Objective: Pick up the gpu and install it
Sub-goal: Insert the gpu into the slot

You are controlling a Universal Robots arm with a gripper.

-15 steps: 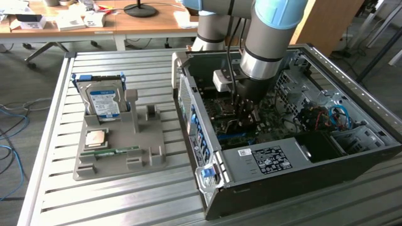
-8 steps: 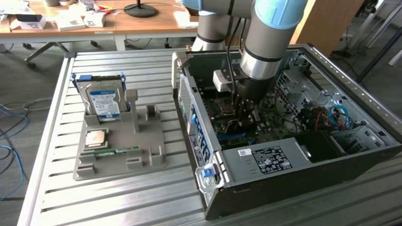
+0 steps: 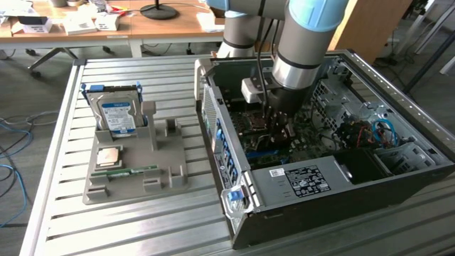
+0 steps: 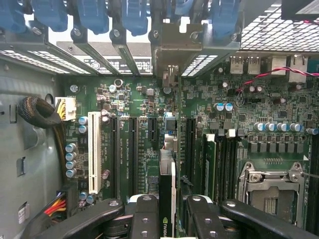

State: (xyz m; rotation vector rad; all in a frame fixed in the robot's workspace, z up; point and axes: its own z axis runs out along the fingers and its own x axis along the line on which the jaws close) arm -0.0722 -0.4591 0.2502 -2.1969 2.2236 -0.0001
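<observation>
— Gpu [image 4: 166,199], where is it right now?
— Pinched edge-on between the gripper's [image 4: 172,208] black fingers [image 4: 146,215], jaws drawn in narrow on its two faces. It runs straight out ahead of them, just over the motherboard [image 4: 279,109], in line with the long dark slots.
— And the arm [image 3: 302,48]?
— It reaches almost straight down into the open computer case [image 3: 341,176], wrist aimed at the board, gripper deep between the case walls.
— Is the card seated?
— Can't tell. From out here the wrist and a white box [image 3: 254,89] on it cover the card. The wrist camera sees it as a thin dark strip, its near end cut off behind the fingers. Whether its lower edge touches a slot is hidden.
— What's past its far end?
— A silver bracket plate [image 4: 172,50] by the blue latches [image 4: 94,15]; whether it belongs to the card, I can't make out.
— Anything else?
— Well off to the exterior view's left of the gripper, a grey holder [image 3: 135,184] on the slatted table [image 3: 142,229] carries a hard drive [image 3: 117,114].
</observation>
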